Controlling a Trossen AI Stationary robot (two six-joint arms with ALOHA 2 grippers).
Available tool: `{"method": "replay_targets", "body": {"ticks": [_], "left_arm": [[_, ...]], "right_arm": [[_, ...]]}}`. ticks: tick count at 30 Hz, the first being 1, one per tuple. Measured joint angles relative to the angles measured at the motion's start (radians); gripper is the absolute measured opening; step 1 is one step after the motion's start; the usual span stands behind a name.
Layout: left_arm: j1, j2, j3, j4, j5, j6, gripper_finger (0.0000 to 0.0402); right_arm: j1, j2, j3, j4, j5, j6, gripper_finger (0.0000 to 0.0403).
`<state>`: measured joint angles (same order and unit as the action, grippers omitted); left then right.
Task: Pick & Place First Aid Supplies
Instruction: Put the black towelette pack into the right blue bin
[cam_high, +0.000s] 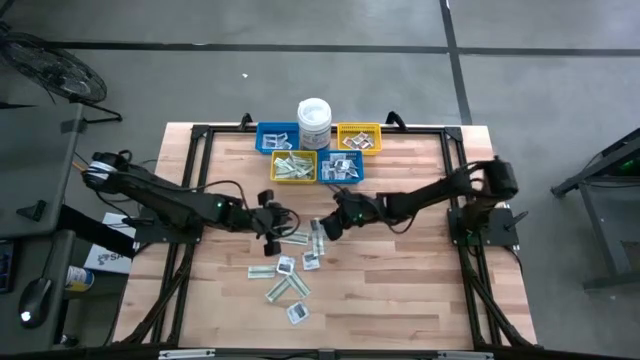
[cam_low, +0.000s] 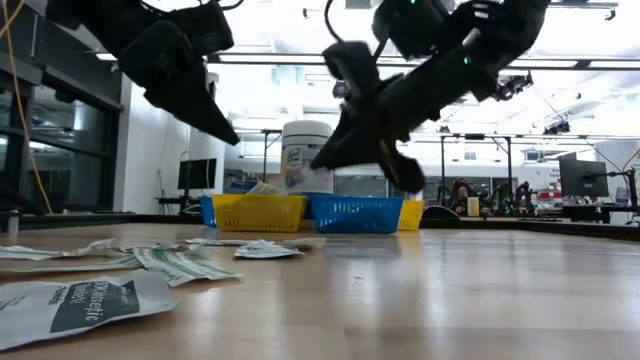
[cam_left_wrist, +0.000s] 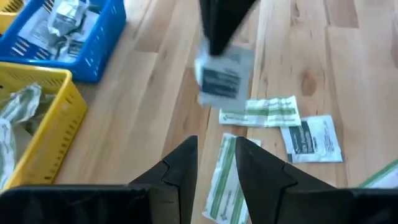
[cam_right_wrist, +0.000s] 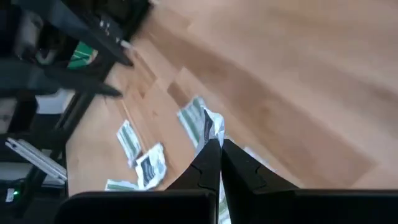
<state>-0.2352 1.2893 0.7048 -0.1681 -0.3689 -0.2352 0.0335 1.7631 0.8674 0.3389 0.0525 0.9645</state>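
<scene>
Several first aid packets, white squares and green-and-white strips, lie flat on the wooden table near its middle. My right gripper hangs above them, shut on a white square packet with dark print. My left gripper is just to its left, above the table. Its fingers are open with nothing between them. A green-and-white strip lies on the table under them. My right gripper pinches the white packet by one edge between its two fingers. The fingers slant downward from the table's right side. The packet hangs below the fingertips, clear of the table.
Two blue bins and two yellow bins holding packets stand at the far middle, with a white lidded tub behind them. Bare wood lies toward the near and right edges.
</scene>
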Motion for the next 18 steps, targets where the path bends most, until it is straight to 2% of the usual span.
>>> {"method": "replay_targets", "body": {"ticks": [12,18], "left_arm": [[0.000,-0.010,0.000,-0.013,-0.043,-0.055,0.0108],[0.054,-0.010,0.000,0.011,-0.042,-0.103,0.0108]], "right_arm": [[-0.212,-0.324,0.001,-0.401,0.008,-0.201,0.0000],[-0.355,-0.391,0.001,-0.559,0.007,-0.284,0.0000]]}}
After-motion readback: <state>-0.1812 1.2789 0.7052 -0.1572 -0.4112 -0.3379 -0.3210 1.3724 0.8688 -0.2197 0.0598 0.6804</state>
